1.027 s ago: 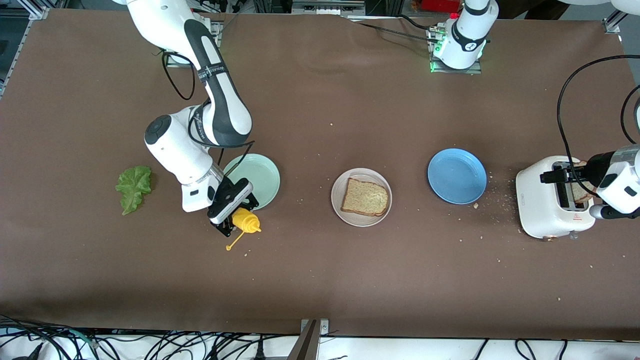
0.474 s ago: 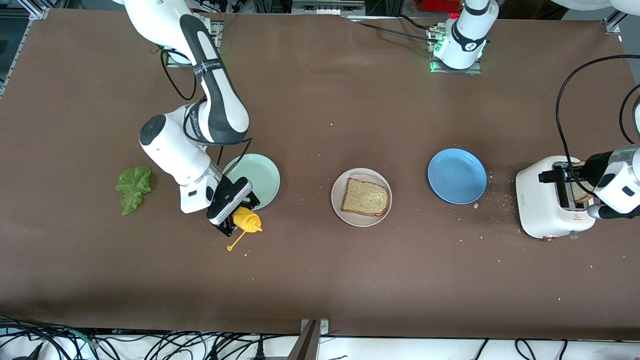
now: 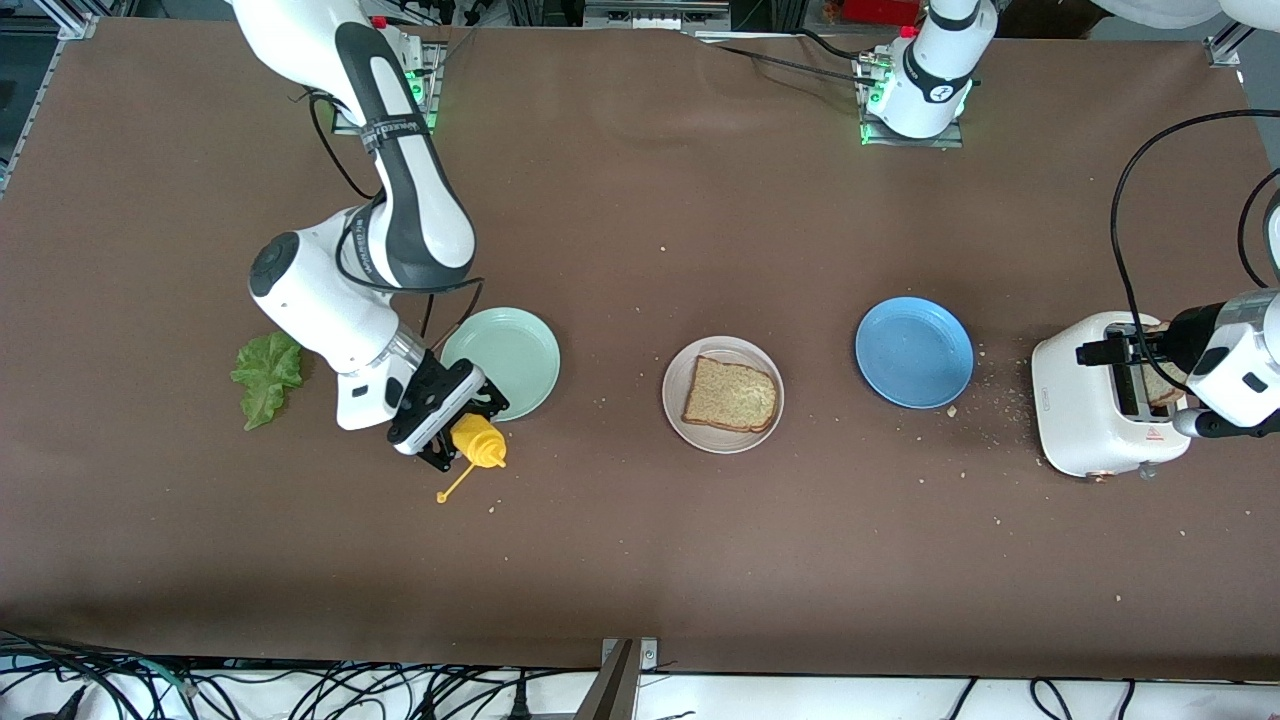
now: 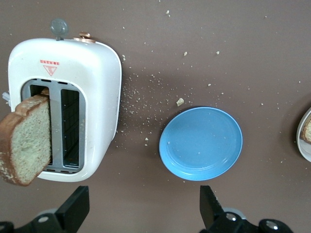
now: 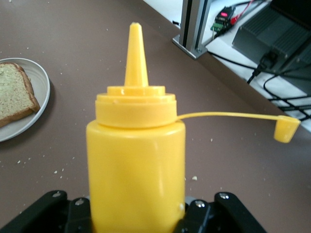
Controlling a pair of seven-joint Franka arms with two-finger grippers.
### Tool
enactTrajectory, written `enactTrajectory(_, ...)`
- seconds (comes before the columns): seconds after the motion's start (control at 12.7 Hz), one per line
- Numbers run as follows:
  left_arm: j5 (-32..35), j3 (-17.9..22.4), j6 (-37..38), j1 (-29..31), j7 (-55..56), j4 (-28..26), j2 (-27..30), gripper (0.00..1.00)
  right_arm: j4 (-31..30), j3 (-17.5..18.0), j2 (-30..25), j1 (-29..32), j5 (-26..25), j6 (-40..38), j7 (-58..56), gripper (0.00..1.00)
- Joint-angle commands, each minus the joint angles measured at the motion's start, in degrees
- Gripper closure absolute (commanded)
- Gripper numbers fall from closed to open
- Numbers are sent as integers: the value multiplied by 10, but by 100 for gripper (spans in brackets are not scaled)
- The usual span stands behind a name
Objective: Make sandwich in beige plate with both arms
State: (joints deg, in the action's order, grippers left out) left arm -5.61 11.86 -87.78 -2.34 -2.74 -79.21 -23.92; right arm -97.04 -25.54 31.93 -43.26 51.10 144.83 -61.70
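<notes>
The beige plate (image 3: 690, 425) sits mid-table with one toasted bread slice (image 3: 730, 395) on it; both also show in the right wrist view (image 5: 34, 109). A second bread slice (image 4: 26, 138) stands up out of a slot of the white toaster (image 3: 1090, 420). The green lettuce leaf (image 3: 267, 378) lies on the table toward the right arm's end. My right gripper (image 3: 455, 440) is shut on a yellow squeeze bottle (image 5: 136, 165), next to the mint-green plate (image 3: 510, 350). My left gripper (image 3: 1100, 352) is open and empty over the toaster; its fingers (image 4: 73, 213) are wide apart.
A blue plate (image 3: 914, 352) lies between the beige plate and the toaster. The bottle's cap (image 5: 285, 128) hangs loose on its strap. Crumbs lie around the toaster. A black cable (image 3: 1125, 230) loops above the toaster.
My right arm has carried the yellow bottle a short way toward the lettuce. My left arm has barely moved.
</notes>
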Motion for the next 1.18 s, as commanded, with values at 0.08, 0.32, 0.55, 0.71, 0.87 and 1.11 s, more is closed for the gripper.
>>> enactTrajectory(0.08, 20, -2, 4, -6, 7, -9, 10, 0, -6, -8, -29, 2, 7, -42, 40, 100)
enactTrajectory(0.32, 19, -2, 4, -6, 7, -9, 10, 0, -7, -16, -55, 2, 6, -60, 54, 100)
enactTrajectory(0.55, 19, -2, 4, -6, 7, -9, 9, 0, -7, -20, -81, 14, 14, -103, 46, 100)
enactTrajectory(0.71, 19, -2, 4, -6, 7, -9, 10, 0, -18, -41, -99, 14, 49, -136, 31, 100)
enactTrajectory(0.87, 19, -2, 4, -6, 7, -9, 10, 0, -30, -62, -110, 13, 125, -166, -32, 100)
enactTrajectory(1.11, 19, -2, 4, -6, 8, -10, 9, 0, -78, -78, -120, 13, 243, -186, -148, 100)
